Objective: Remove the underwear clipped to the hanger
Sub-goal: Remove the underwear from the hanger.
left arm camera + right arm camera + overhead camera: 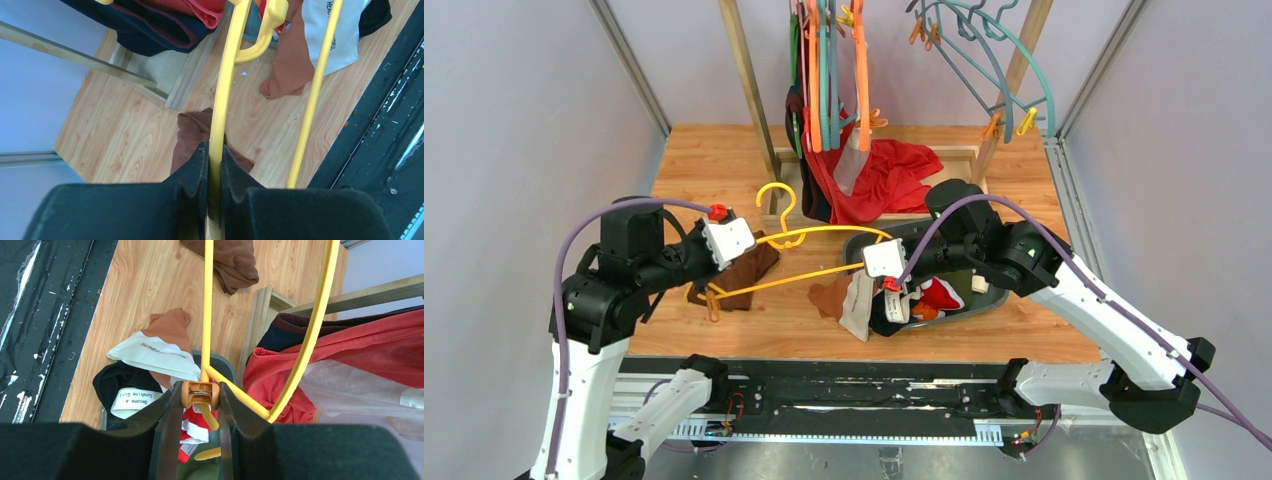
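Left end effector clamped on hanger; right end effector pinching the orange clip — brown underwear, lying loose below, is limp, light; take the waistband.

overhead rear view; two close wrist views, shared yellow hanger

Pale grey walls around a light wooden tabletop, wooden rack posts behind.

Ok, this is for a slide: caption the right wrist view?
Right gripper pinches the orange clip on the yellow hanger, underwear lying beneath.
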